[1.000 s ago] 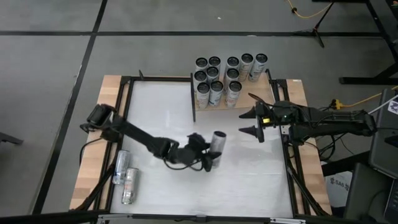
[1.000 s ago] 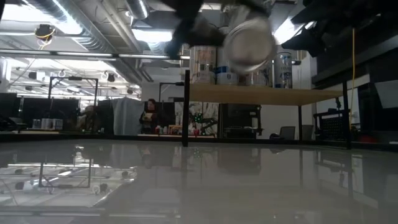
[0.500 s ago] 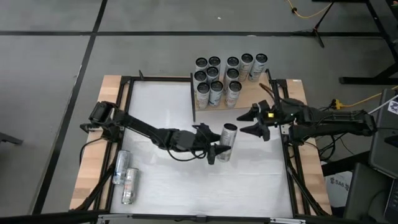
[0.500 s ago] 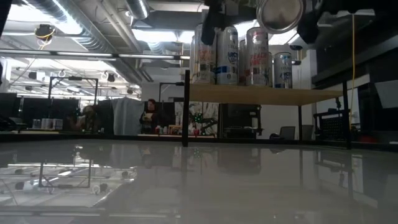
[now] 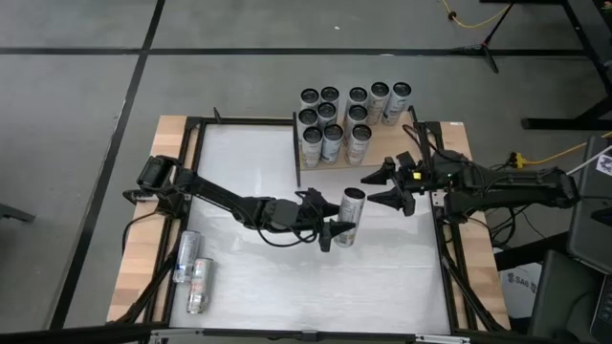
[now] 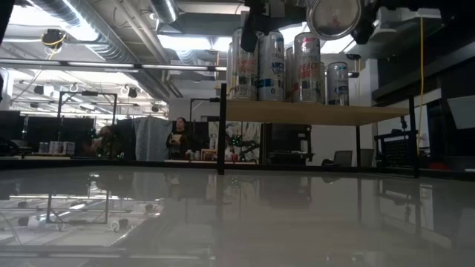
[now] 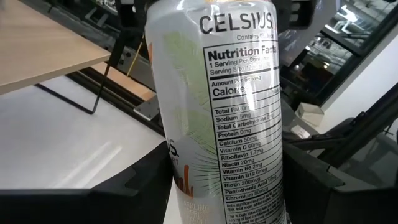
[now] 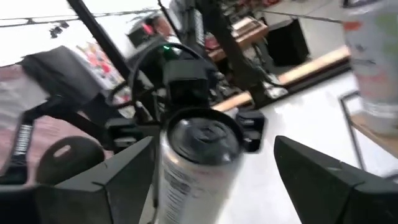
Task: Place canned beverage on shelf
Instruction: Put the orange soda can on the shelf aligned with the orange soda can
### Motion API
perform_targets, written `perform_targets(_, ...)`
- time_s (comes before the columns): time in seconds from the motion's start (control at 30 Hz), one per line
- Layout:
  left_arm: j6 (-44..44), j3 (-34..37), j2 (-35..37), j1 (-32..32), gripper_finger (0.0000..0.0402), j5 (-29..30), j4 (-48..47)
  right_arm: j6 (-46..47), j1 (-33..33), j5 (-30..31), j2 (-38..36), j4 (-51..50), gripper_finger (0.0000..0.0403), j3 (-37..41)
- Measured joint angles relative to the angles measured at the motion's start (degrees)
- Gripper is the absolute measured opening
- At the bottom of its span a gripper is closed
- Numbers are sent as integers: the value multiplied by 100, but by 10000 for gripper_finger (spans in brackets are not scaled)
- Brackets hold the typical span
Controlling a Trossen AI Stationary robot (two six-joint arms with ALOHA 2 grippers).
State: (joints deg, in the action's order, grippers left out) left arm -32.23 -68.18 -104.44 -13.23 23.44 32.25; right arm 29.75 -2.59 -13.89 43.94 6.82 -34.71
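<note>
Left gripper (image 5: 332, 232), mid-table, clamped tight on a silver can (image 5: 350, 216), held up off the white tabletop (image 5: 249, 172). In the left wrist view the can (image 7: 217, 118) fills the frame between the two dark fingers (image 7: 118, 199); label reads "CELSIUS" with a nutrition panel.

Right gripper (image 5: 386, 186) just beside the can's top end, fingers spread wide, nothing between them. Its wrist view looks straight at the can's lid (image 8: 202, 134); contact cannot be judged from that blurred view, probably a small gap.

Shelf (image 5: 382, 148) at the far right of the table, pale board on black posts, with a cluster of upright cans (image 5: 330, 119) on it. Two more cans (image 5: 193, 270) lie on the white tabletop near its left edge.
</note>
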Motion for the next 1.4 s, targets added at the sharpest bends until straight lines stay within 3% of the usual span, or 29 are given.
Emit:
perform_targets(0.83, 159, 0, 7, -4, 228, 183, 59, 195, 0, -976, 1317, 1637, 316, 1)
perform_targets(1.2, 174, -2, 11, -7, 230, 280, 54, 160, 0, -905, 1342, 1706, 233, 3)
perform_targets(1.4, 168, -2, 11, -5, 230, 289, 50, 146, 0, -905, 1340, 1709, 243, 3)
